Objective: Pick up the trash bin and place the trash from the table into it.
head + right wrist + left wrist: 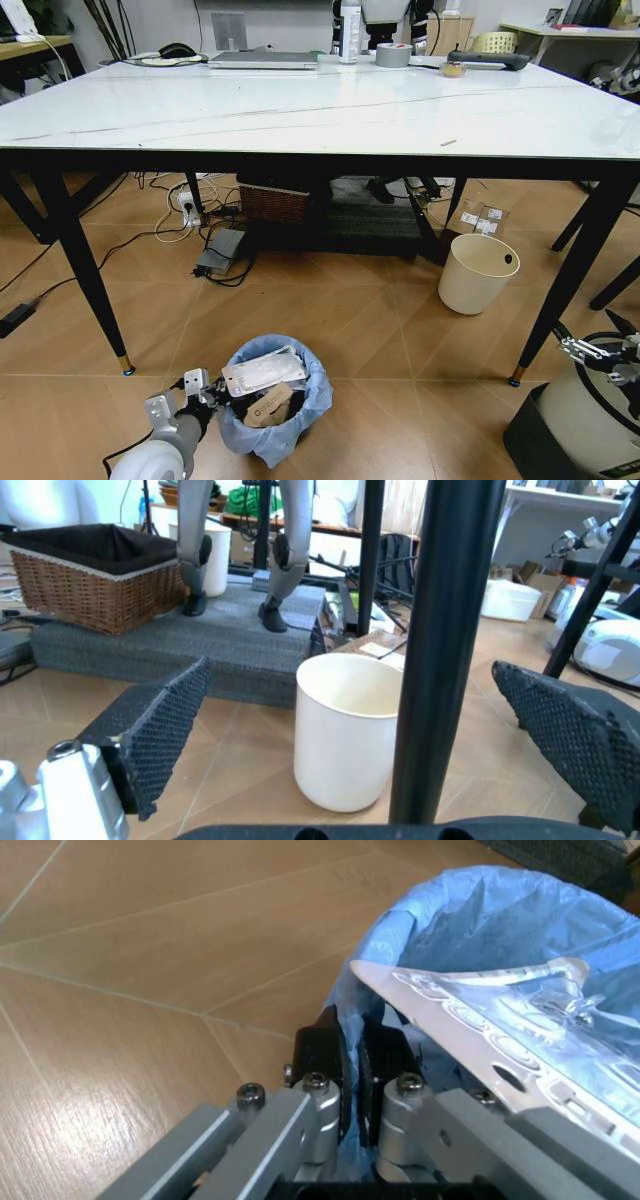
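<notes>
The trash bin (272, 400), dark with a light-blue bag, stands on the floor in front of the table (300, 110). Inside it lie a clear plastic blister pack (263, 370) and a brown paper piece (268, 405). My left gripper (205, 390) is at the bin's left rim. In the left wrist view this gripper (352, 1065) is shut on the blue bag and rim (470, 907). One tiny scrap of trash (447, 142) lies on the table's right part. My right gripper (598, 338) hangs low at the right, near a table leg (440, 645), its fingers (150, 727) spread wide open.
A cream bucket (477, 272) stands under the table's right side. A wicker basket (272, 203), a power strip and cables (190, 215) lie beneath. A laptop (262, 60), a tape roll (393, 54) and a bottle (349, 30) line the far edge.
</notes>
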